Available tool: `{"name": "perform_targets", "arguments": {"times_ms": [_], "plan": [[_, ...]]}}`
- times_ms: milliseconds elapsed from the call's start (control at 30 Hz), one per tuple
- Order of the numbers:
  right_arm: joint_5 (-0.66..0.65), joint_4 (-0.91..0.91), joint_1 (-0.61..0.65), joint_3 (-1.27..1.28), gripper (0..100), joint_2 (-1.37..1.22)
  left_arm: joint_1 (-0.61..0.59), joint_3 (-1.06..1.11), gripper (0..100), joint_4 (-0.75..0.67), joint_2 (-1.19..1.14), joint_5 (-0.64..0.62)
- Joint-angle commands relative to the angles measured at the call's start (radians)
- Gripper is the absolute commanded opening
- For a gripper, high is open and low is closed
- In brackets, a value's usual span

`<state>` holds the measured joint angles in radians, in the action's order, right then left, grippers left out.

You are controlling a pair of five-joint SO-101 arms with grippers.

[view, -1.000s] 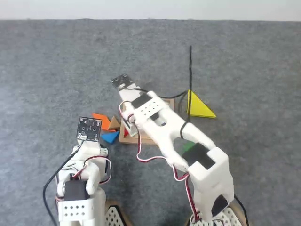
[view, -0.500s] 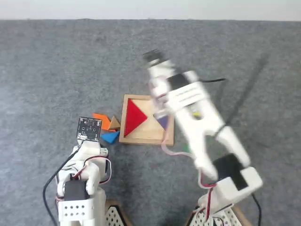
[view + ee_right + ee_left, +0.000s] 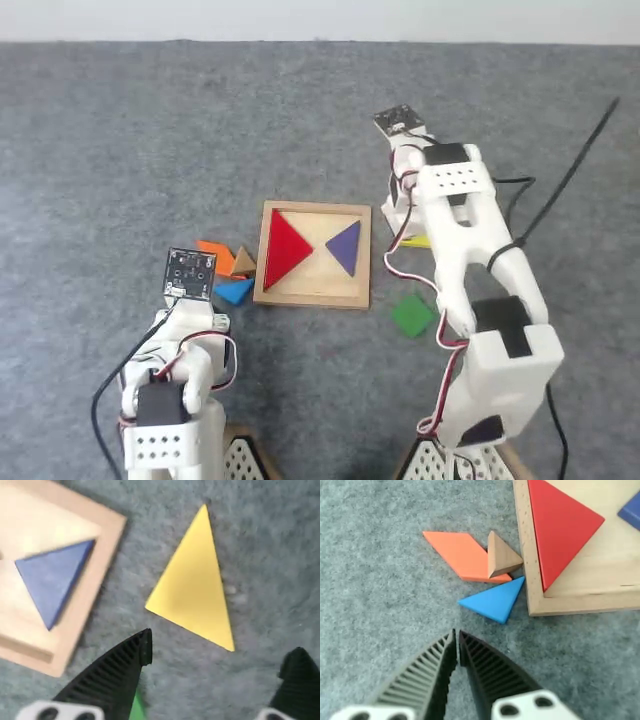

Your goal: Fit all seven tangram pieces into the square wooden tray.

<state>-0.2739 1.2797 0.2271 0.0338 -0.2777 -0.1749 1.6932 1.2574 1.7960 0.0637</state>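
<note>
On the grey carpet [image 3: 150,130] sits the square wooden tray [image 3: 310,301]. A big red triangle [image 3: 283,248] and a purple triangle [image 3: 345,246] lie inside it. At its 9 o'clock, an orange parallelogram [image 3: 462,556], a tan triangle [image 3: 500,557] and a blue triangle [image 3: 492,600] huddle together. The left gripper [image 3: 457,637] near them is pressed together. At 3 o'clock, the right gripper [image 3: 222,652] is spread wide just by the yellow triangle [image 3: 192,587]. A green square [image 3: 411,314] lies at 4 o'clock.
</note>
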Motion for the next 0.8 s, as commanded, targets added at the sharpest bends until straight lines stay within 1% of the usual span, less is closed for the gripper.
{"name": "perform_targets", "arguments": {"times_ms": [0, 100, 233, 367, 500, 633, 767], "plan": [[-0.091, -0.016, 0.010, -0.060, 50.6, 0.002, -0.005, -0.008, 1, 0.005, 0.020, -0.008], [-0.147, -0.038, 0.031, -0.037, 51.5, 0.002, -0.005, -0.008, 1, 0.005, 0.020, -0.008], [-0.158, -0.139, 0.051, 0.029, 51.5, -0.008, -0.005, -0.008, 1, 0.005, 0.020, -0.008], [-0.181, -0.185, 0.054, 0.028, 51.5, -0.084, -0.005, -0.008, 1, 0.005, 0.020, -0.008], [-0.190, -0.193, 0.045, -0.040, 51.5, -0.183, -0.005, -0.008, 1, 0.005, 0.020, -0.008], [-0.253, -0.182, 0.015, -0.117, 51.5, -0.266, -0.005, -0.008, 1, 0.005, 0.020, -0.008], [-0.295, -0.125, 0.021, -0.164, 51.5, -0.305, -0.005, -0.008, 1, 0.005, 0.020, -0.008]]}}
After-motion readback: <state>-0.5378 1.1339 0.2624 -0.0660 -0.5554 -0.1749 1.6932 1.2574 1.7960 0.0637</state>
